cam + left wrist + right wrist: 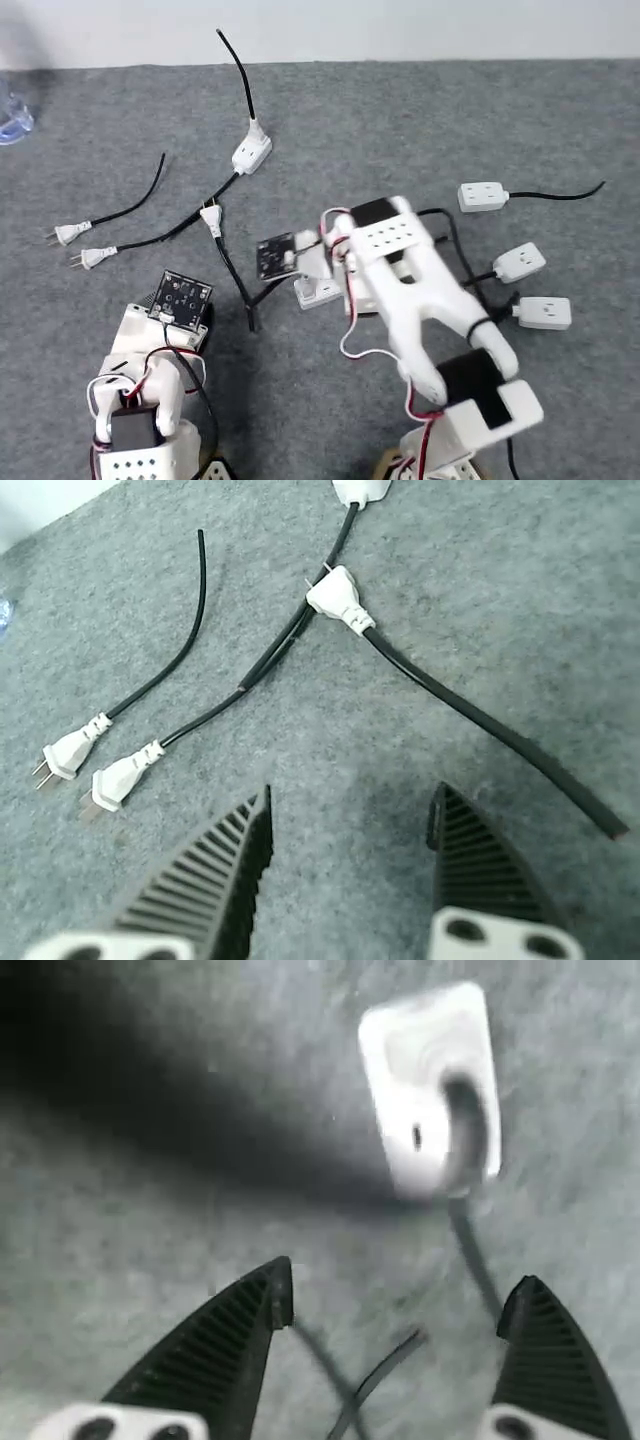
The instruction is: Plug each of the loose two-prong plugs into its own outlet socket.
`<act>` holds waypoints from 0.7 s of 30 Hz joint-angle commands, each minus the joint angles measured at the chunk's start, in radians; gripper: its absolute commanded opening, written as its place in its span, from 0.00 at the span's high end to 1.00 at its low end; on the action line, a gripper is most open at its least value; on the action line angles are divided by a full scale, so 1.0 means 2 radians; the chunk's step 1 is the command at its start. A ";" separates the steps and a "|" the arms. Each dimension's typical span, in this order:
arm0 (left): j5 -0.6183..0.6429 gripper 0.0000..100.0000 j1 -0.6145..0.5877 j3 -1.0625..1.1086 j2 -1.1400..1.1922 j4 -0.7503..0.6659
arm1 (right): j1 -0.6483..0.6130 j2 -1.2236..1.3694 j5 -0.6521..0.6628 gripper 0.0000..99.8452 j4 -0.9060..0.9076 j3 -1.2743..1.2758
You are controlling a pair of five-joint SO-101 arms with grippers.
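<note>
Loose white plugs, white sockets nearby

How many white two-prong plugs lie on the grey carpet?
3: a white plug and its neighbour at the left, a third near the centre. The right arm may hide others.

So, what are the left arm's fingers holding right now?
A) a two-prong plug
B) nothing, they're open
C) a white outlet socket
B: on the left gripper, the fingers stand apart over the grey mat with nothing between them.
</note>
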 commanded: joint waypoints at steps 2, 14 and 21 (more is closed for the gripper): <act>-0.005 0.76 0.003 -0.003 -0.006 0.000 | -0.041 0.025 0.008 0.67 -0.049 -0.012; -0.005 0.76 0.003 -0.003 -0.006 0.002 | -0.051 0.097 0.008 0.86 -0.119 -0.013; -0.005 0.76 0.003 -0.003 -0.006 0.001 | -0.051 0.046 -0.012 0.99 -0.062 -0.080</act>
